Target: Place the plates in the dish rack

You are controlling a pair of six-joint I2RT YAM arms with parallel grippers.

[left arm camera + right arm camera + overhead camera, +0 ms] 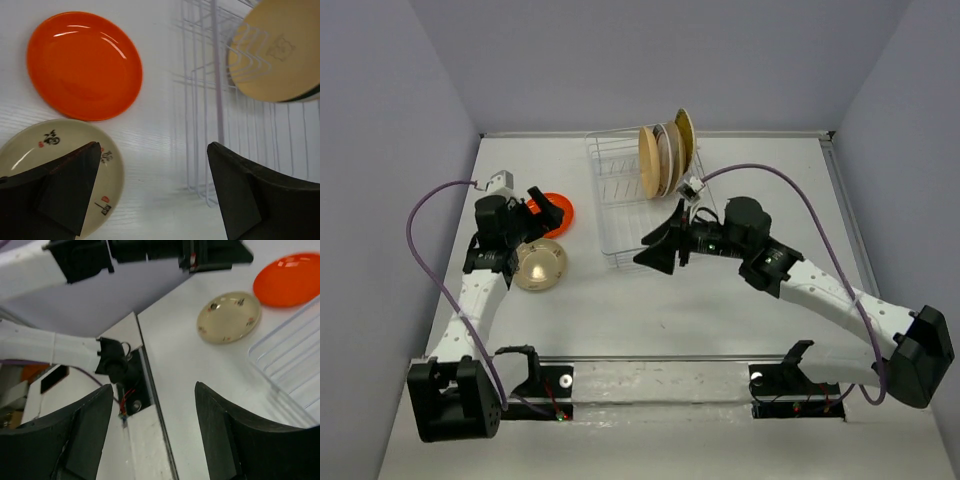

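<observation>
The white wire dish rack point(620, 215) stands at the back middle. Plates stand upright at its far end, a tan-yellow plate point(649, 162) in front and others behind it. A small orange plate point(560, 212) and a small beige plate point(542, 266) lie flat on the table left of the rack. My left gripper point(542, 210) is open and empty above these two plates. In the left wrist view the gripper point(152, 190) hangs between the beige plate point(55, 160) and the rack point(210, 100). My right gripper point(660, 248) is open and empty at the rack's near edge.
The right wrist view shows the orange plate point(290, 280), the beige plate point(229, 317), a rack corner point(295, 357) and the left arm's base mount point(117, 367) at the table's near edge. Grey walls enclose the table on three sides.
</observation>
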